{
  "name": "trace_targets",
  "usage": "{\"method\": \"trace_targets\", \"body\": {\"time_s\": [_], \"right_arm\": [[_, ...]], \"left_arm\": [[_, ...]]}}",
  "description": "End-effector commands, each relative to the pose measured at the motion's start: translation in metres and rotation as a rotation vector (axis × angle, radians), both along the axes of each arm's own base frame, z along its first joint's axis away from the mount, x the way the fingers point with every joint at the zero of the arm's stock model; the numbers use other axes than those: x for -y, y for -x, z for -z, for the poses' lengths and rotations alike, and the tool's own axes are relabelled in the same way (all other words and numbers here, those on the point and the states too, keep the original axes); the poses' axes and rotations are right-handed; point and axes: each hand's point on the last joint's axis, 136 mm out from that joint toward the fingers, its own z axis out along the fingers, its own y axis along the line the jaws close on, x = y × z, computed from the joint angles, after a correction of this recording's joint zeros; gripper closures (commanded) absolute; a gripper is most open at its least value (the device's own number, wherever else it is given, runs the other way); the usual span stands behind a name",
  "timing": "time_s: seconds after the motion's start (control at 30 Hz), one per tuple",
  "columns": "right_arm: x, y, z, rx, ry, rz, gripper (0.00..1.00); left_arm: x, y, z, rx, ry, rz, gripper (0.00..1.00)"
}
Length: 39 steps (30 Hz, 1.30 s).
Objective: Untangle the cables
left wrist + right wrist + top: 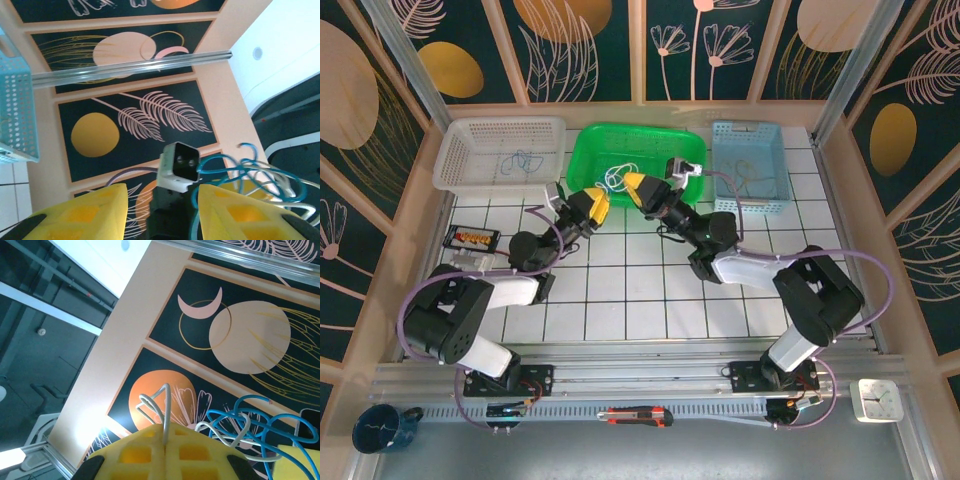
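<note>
Right jaws: pressed together on pale grey cable (pixel 168 410).
Left jaws: spread, nothing clamped.
Blue cable (pixel 248 165): 3 o'clock of left jaws; clamp it alone, part slowly.

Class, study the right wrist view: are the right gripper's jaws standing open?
No: the right gripper has its yellow pads pressed together, with a pale grey cable pinched in the seam between them.

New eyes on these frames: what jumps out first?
The yellow-padded left tool and right tool meet over the bright green plastic tray, far centre in the top view. The right tool is shut on a thin pale grey wire, with a tangle of thin blue wires looped beside it.
</note>
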Motion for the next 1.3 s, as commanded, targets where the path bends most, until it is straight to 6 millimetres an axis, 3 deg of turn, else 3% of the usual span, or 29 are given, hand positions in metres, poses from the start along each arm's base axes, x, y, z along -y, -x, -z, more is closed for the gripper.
{"method": "trace_targets", "body": {"time_s": [0.0, 0.37, 0.5, 0.67, 0.93, 1.13, 1.27], "right_arm": [[0.01, 0.009, -0.028, 0.065, -0.108, 0.007, 1.0], [0.005, 0.008, -0.02, 0.039, -0.117, 0.0, 1.0], [-0.003, 0.009, -0.026, 0.053, -0.125, -0.025, 1.0], [-0.007, 0.008, -0.019, 0.034, -0.133, -0.034, 1.0], [-0.003, 0.002, -0.006, 0.009, -0.118, 0.0, 1.0], [0.001, 0.002, -0.005, 0.011, -0.116, 0.011, 1.0], [0.019, -0.004, -0.004, 0.017, -0.11, 0.061, 1.0]], "left_arm": [[-0.02, 0.034, -0.075, 0.279, 0.168, -0.015, 0.58], [-0.022, 0.036, -0.081, 0.292, 0.18, -0.018, 0.6], [-0.023, 0.035, -0.079, 0.287, 0.179, -0.021, 0.55], [-0.023, 0.038, -0.085, 0.306, 0.183, -0.016, 0.49], [-0.027, 0.044, -0.098, 0.341, 0.2, -0.026, 0.78], [-0.029, 0.043, -0.093, 0.324, 0.202, -0.035, 0.93], [-0.031, 0.04, -0.087, 0.295, 0.206, -0.05, 1.0]]}}
